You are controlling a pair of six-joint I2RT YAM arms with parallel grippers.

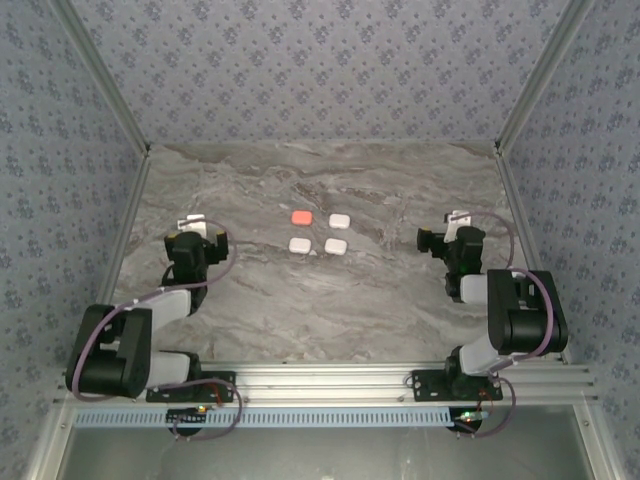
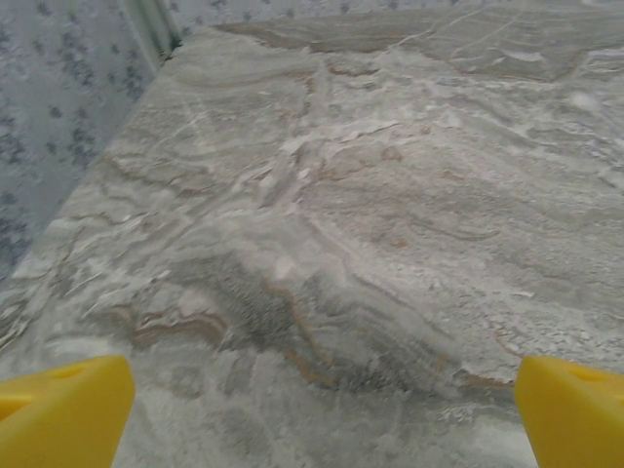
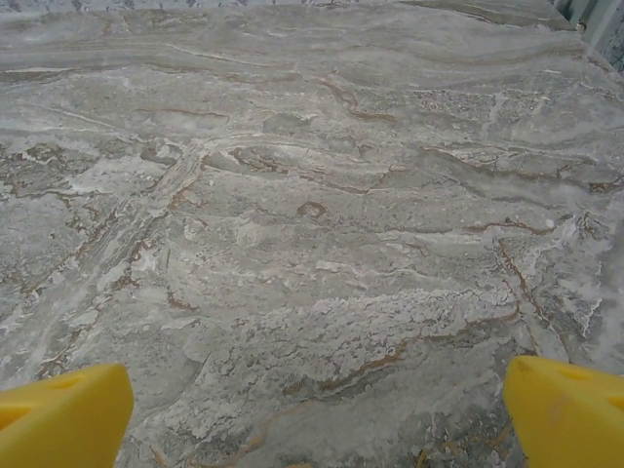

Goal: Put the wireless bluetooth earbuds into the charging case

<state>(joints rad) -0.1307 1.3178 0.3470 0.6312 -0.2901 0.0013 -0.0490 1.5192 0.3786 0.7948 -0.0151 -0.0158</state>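
No readable text or labels anywhere here

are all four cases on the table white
No, the far-left one of the group is a coral-red case, and the other three are white cases.

A coral-red charging case [image 1: 301, 216] and three white charging cases [image 1: 339, 220] lie flat, clustered two-by-two, between the left gripper [image 1: 192, 222] and the right gripper [image 1: 459, 216].

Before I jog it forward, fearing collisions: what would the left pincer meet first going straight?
Way looks free: left pincer faces grey marble tabletop, then probably the blue patterned back wall.
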